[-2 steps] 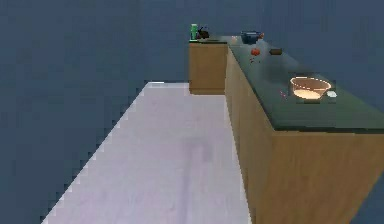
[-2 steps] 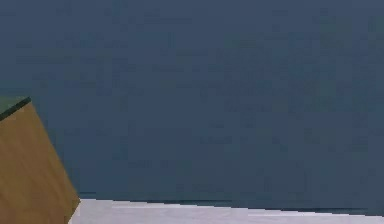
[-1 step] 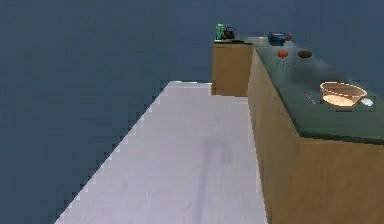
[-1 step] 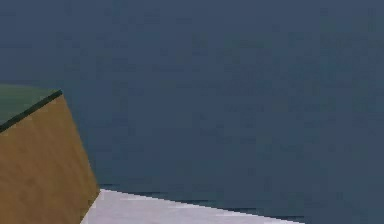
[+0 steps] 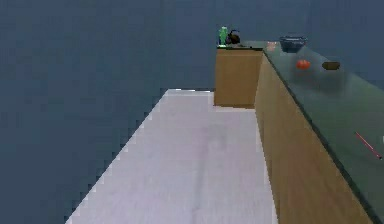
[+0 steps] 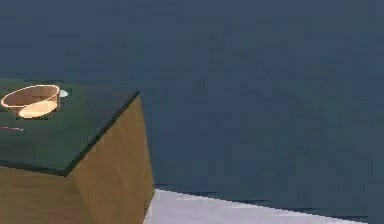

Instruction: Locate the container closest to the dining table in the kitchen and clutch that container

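Countertop dark green, sides wood-brown; near bowl tan; far bowl dark blue; floor pale grey.

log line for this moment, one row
task: locate container | forward view: counter along right, dark bowl and green item at far end | arm side view: tan bowl on counter corner

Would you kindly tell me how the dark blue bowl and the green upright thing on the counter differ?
The dark blue bowl is wide and low; the green thing is narrow and upright. The bowl sits farther toward the forward view's right; the green thing stands at the counter's far left corner. Both rest on the dark countertop.
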